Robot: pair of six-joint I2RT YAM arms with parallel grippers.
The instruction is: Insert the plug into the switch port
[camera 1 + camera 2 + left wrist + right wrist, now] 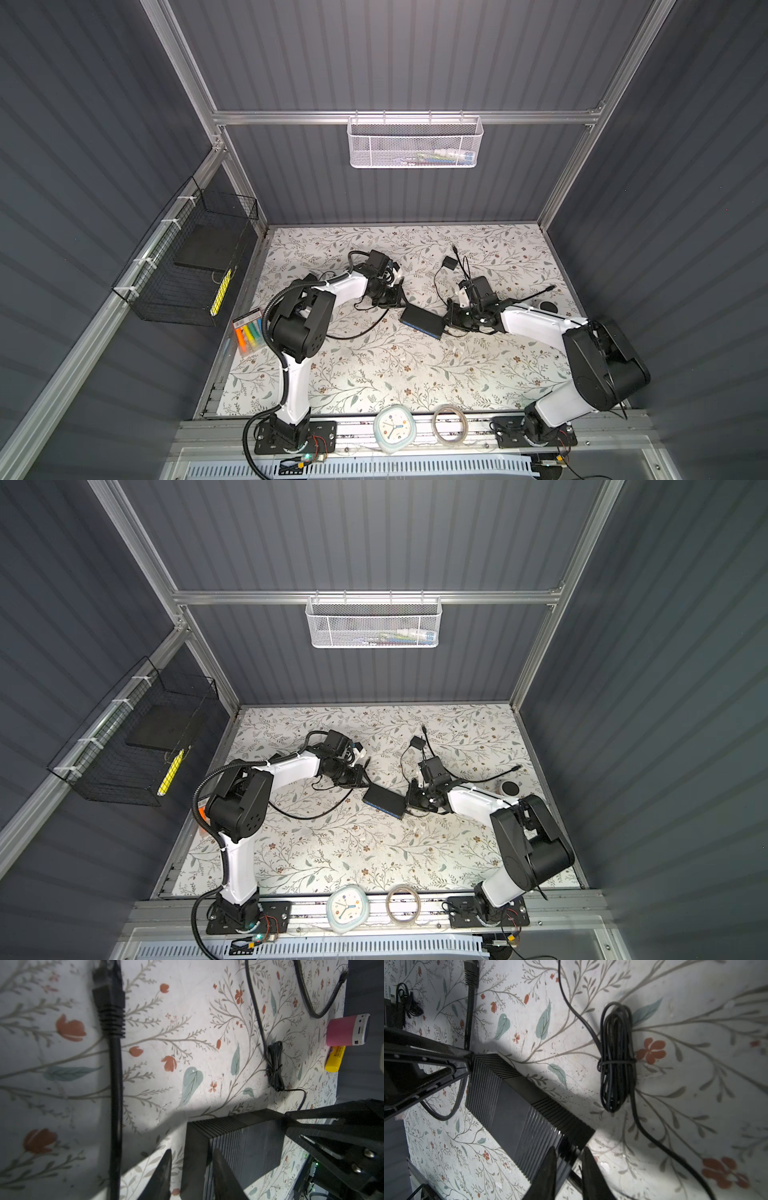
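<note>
Left wrist view: a black moulded cable plug lies loose on the floral table, ungripped. Mid-table lies a flat black ribbed switch box with a blue strip. The right gripper pinches one corner; whether the left gripper clamps the opposite end, I cannot tell. Uneven pulls could skew the box, turning its unseen port from the plug.

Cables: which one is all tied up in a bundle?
The thin cable beside the black box: it is wound into loops and tied round the middle. The thick cable with the ribbed plug lies loose.
</note>
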